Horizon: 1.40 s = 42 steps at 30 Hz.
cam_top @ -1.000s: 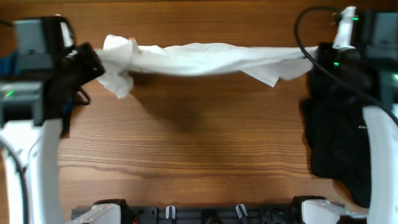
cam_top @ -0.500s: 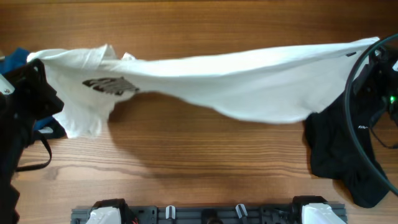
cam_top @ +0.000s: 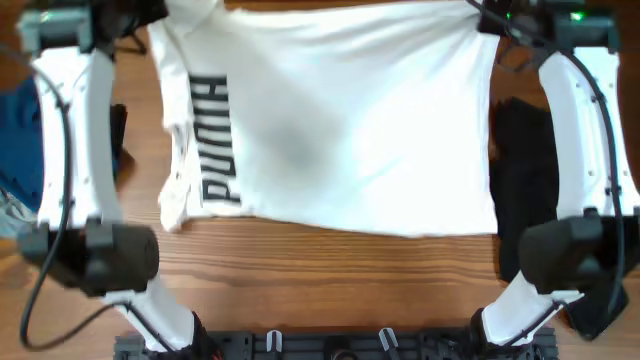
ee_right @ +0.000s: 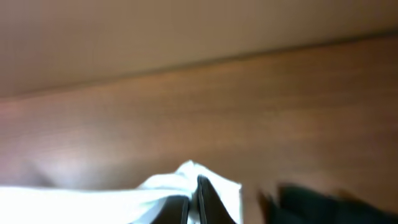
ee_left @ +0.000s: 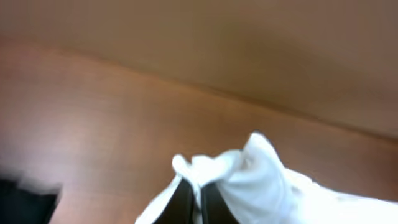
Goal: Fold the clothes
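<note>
Clamping white PUMA T-shirt (cam_top: 340,120) at its two far corners with left gripper (ee_left: 196,194) and right gripper (ee_right: 193,200), stretched wide. Flanked by black garment (cam_top: 525,190) right, blue garment (cam_top: 18,145) left.

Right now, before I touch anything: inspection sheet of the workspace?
Surface: wooden table, bare wood showing in front of the shirt.
Job's things: white T-shirt held spread wide by its far corners, black print along its left side. Black garment heaped at the right, blue garment at the left edge.
Clutter: nothing seen.
Grippers: left gripper shut on a bunch of the shirt's fabric; right gripper shut on the opposite corner.
Cables: left arm cable and right arm cable, both black, run along the white links.
Surroundings: dark rail at the near edge; plain blurred wall beyond the table.
</note>
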Each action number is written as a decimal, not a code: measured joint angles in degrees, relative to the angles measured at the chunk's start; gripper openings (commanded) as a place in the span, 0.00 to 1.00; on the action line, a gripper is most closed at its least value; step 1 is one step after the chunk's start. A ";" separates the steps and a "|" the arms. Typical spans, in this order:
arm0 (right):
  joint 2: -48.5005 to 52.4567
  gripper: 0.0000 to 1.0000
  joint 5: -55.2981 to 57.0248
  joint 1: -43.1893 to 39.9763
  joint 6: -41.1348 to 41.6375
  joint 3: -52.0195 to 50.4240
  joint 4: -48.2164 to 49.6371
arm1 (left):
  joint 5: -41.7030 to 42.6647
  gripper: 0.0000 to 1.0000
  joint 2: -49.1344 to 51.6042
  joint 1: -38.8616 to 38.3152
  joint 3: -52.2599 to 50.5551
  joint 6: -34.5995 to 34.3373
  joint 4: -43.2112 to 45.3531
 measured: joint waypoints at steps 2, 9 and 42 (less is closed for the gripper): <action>0.15 0.04 -1.90 0.00 3.04 1.62 3.96 | 3.08 0.04 2.27 -0.02 -0.02 0.07 7.06; -1.46 0.05 -1.97 0.00 3.30 29.07 0.61 | 7.98 0.04 1.88 0.59 24.15 -0.09 10.34; 4.85 0.04 3.15 -0.20 0.79 -21.70 -39.32 | 10.25 0.04 -5.81 0.42 -32.20 7.28 -39.85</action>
